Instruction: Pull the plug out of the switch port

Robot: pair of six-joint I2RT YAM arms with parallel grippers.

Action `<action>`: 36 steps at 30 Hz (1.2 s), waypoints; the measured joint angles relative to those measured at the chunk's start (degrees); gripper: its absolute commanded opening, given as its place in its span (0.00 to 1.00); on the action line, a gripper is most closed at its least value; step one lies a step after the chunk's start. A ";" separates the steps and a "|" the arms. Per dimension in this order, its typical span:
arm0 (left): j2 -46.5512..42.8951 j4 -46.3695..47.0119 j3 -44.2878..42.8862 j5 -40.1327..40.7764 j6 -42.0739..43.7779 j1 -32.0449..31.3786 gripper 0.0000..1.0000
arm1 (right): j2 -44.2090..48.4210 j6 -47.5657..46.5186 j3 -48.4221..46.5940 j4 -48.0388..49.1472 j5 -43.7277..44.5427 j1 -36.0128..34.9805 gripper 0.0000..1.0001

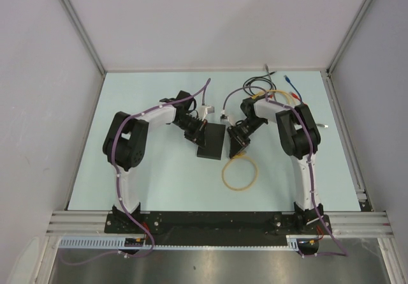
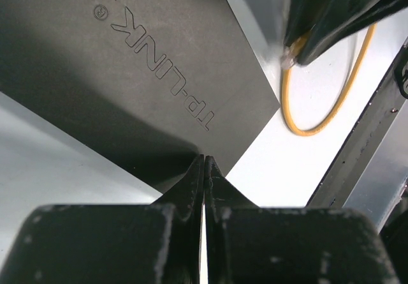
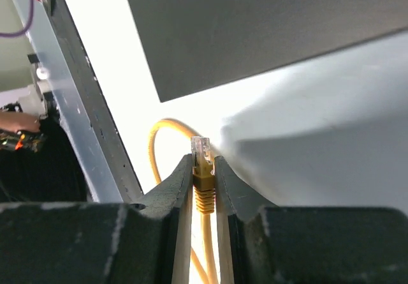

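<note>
Two end effectors work over a pale desk (image 1: 159, 182), described near to far. Nearest the arm bases, a yellow cable (image 1: 223, 174) lies in a loop on the desk. Its plug (image 3: 201, 151), clear-tipped with a yellow boot, is clamped between the fingers of the right end effector (image 3: 204, 163), apart from the TP-Link switch (image 1: 211, 142). The switch lies flat at mid-desk. The left end effector (image 2: 204, 159), fingers pressed together, sits over the switch's edge. Loose cables (image 1: 261, 82) lie beyond, toward the far wall.
</note>
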State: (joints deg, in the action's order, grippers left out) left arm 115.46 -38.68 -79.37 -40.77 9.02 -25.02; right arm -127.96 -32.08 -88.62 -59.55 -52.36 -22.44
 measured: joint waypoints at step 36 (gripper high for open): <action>-4.31 1.40 1.05 8.72 0.66 -0.07 0.70 | -1.14 26.10 -38.62 11.69 25.07 20.50 1.00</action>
State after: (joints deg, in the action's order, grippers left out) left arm 111.15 -37.28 -78.32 -32.05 9.67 -25.08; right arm -129.10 -5.98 -127.24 -47.86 -27.29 -1.93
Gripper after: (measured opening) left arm 0.536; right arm 0.994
